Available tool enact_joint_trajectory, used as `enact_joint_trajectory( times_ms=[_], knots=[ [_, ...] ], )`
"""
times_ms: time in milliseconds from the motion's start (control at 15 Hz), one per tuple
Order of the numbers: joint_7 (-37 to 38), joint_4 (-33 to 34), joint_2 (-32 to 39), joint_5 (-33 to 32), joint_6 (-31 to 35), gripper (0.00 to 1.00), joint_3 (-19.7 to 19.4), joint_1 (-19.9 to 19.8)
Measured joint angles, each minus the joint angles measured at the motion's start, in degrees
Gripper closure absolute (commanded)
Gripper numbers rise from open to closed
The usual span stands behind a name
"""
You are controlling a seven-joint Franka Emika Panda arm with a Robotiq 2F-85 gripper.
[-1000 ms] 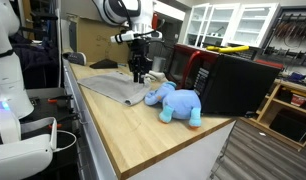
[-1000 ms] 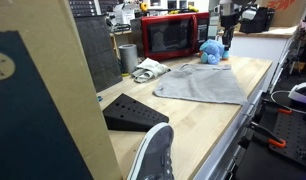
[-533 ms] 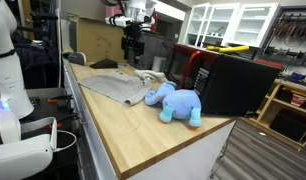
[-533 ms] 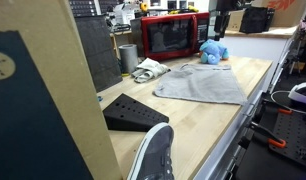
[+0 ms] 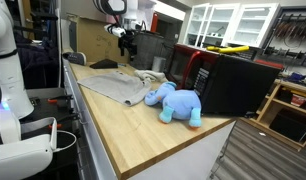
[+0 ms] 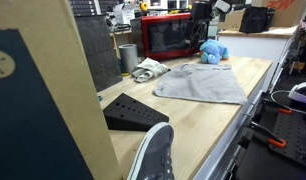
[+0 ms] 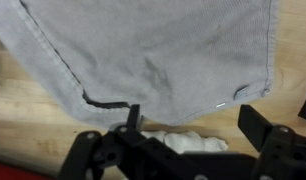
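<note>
Our fingers (image 5: 128, 46) hang wide open and empty, high above the gray cloth (image 5: 115, 86). The cloth lies spread on the wooden counter (image 5: 143, 135), a blue stuffed toy (image 5: 176, 103) just to its right.

A blue plush toy (image 5: 176, 102) lies on the wooden worktop (image 5: 143, 140), just in front of a red-fronted microwave (image 6: 171, 36) at the back edge. A metal cup (image 6: 127, 57) stands along that same edge with a crumpled white rag (image 6: 146, 69) just beside it, and a black wedge (image 6: 133, 111) lies well apart from them
</note>
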Motion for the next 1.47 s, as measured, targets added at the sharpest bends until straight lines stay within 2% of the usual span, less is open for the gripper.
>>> enact_joint_trajectory(
  times_ms=[133,200,267,667,867,933,1467],
  knots=[
    [1.26,0.13,2.04,0.68,1.45,0.00,1.76,1.11],
    [1.42,0.14,2.73,1.06,1.70,0.19,2.59,1.61],
    [1.46,0.14,3.25,1.26,1.74,0.28,3.36,2.07],
    [2.29,0.10,5.77,1.32,2.67,0.73,7.28,4.27],
    [2.46,-0.18,7.74,1.32,6.05,0.95,8.57,4.94],
    [2.48,-0.25,8.76,1.32,7.75,1.00,8.93,5.06],
    [4.93,-0.23,17.51,0.71,16.63,1.00,11.03,5.49]
  ],
)
